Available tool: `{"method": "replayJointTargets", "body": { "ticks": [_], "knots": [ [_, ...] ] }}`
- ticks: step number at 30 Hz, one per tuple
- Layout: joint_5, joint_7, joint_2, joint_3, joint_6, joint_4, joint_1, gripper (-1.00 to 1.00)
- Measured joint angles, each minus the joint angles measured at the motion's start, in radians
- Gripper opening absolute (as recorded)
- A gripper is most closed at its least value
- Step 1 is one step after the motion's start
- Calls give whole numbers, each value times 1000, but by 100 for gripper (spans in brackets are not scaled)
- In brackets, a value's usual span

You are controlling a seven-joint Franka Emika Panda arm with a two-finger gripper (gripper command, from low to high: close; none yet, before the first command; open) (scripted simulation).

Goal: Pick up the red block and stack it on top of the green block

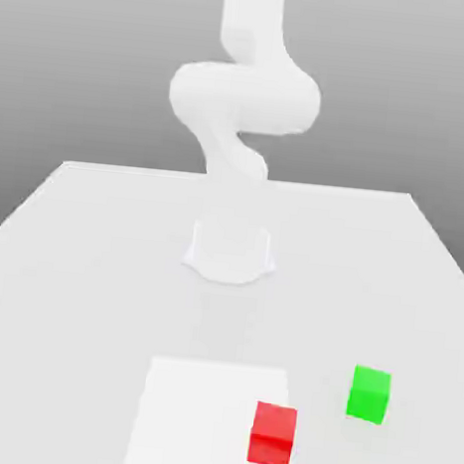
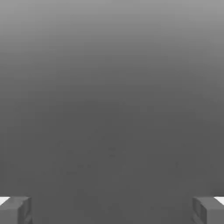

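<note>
Red block (image 1: 273, 435) sat lower centre-right on bench (image 1: 73, 261), green block (image 1: 369, 394) nearby, apart; hand (image 2: 112, 210) fingers spread wide, empty.

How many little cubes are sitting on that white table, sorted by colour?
Small plain bright red cube: 1
Small plain bright green cube: 1
Total: 2 cubes, standing apart on the flat white table, the green one toward the exterior view's right of the red one.

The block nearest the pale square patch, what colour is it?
Red block, plain and unmarked; exterior view.
</note>
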Motion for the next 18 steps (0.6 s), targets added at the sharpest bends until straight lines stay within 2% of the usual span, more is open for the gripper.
{"method": "replayJointTargets", "body": {
  "ticks": [10,18],
  "knots": [
    [-53,161,370,100,158,-99,-46,0],
    [-85,280,659,141,282,-177,-42,0]
  ]
}}
